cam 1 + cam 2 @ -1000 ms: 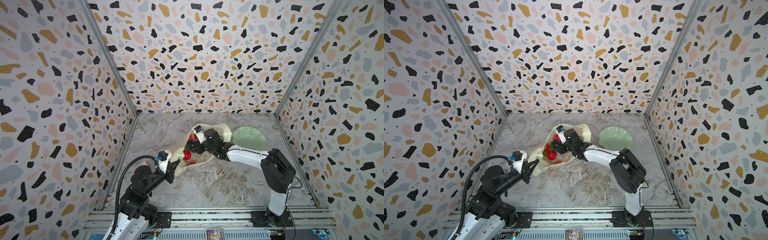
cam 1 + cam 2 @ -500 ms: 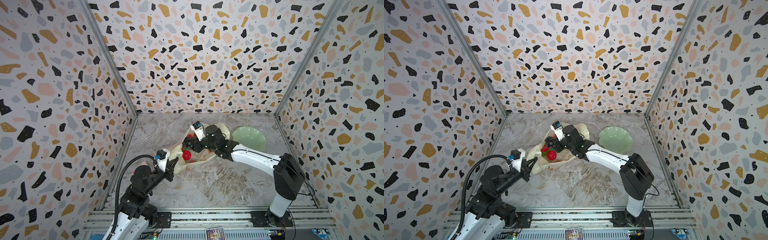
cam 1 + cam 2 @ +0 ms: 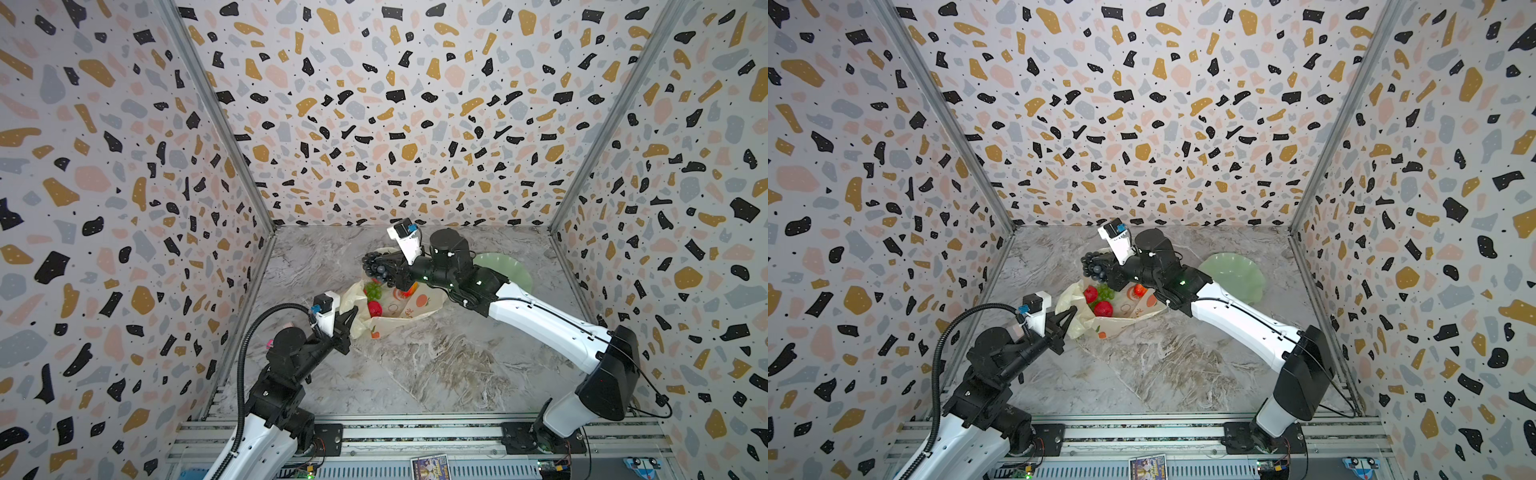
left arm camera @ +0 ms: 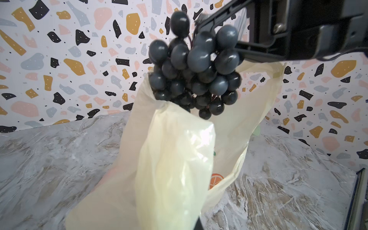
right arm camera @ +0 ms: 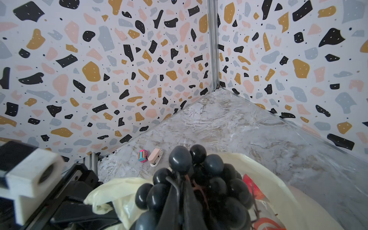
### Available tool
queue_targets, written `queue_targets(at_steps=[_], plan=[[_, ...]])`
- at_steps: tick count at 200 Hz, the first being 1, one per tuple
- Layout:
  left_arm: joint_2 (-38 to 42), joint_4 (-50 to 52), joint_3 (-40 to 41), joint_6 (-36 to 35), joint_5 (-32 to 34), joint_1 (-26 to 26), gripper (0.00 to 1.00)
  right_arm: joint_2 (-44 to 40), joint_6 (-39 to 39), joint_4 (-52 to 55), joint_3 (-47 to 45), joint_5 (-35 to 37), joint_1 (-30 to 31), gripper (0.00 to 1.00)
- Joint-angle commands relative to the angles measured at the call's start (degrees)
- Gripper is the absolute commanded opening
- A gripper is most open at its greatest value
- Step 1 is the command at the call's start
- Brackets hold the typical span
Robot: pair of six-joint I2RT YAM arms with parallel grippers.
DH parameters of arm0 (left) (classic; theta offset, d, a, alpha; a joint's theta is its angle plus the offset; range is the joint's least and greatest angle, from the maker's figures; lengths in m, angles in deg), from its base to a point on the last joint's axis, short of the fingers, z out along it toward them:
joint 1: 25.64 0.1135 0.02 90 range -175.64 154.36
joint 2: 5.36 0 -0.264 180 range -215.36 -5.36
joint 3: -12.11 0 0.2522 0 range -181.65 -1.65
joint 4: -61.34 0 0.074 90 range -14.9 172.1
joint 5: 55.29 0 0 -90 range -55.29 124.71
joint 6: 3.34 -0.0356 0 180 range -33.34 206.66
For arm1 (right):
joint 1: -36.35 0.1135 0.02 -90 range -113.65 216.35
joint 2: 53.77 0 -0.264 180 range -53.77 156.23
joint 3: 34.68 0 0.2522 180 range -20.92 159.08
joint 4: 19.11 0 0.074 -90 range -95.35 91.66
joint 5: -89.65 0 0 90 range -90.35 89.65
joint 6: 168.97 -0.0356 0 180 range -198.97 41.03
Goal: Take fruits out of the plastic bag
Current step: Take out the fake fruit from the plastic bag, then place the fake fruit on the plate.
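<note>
The right pincer (image 3: 387, 269) is clenched on the dark grape bunch (image 3: 375, 266). In the right wrist view its two black fingers (image 5: 173, 199) are pressed together on the stalk, with grapes bulging around and ahead of the tips. The bunch hangs clear of the desk (image 3: 415, 365), raised over the plastic bag (image 3: 401, 307). In the left wrist view its lowest grapes sit behind an upright fold of the bag (image 4: 173, 159); whether they touch the film cannot be told.

The left pincer (image 3: 353, 314) is also clenched, grasping the bag's rim on the side facing away from the right pincer. The rim is drawn up off the desk into a bunched fold. In the left wrist view the cream film fills the space directly ahead of this pincer.

Between the two pincers, the other fruits lie inside the open bag, lower than the right pincer. They are a red apple (image 3: 1103, 308), a second red fruit (image 3: 1090, 293) and a green grape bunch (image 3: 1105, 292), all close together. A red-orange fruit (image 3: 1139, 289) lies right under the right pincer's wrist.

A pale green wavy-edged dish (image 3: 1237, 270) sits on the desk behind the right pincer, beyond its arm and well apart from the left pincer.
</note>
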Motion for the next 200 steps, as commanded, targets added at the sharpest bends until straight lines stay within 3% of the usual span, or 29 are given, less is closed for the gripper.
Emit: queue_targets(at_steps=[1,78,133,200], plan=[[0.0,-3.9,0.1,0.6,-1.2,-0.2,0.0,-4.8,1.0,3.8,1.9,-1.3,0.8,0.0],[2.9,-5.1,1.1,0.7,-1.3,-0.2,0.0,-16.7,-3.0,5.9,-7.3,1.3,3.0,0.0],[2.3,-6.2,1.3,1.4,-3.3,-0.3,0.0,-18.4,-1.0,11.7,-4.3,3.0,2.6,0.0],[2.9,-7.9,1.2,2.5,-4.8,-0.5,0.0,-15.6,-2.1,13.3,1.1,-3.8,-0.9,0.0]])
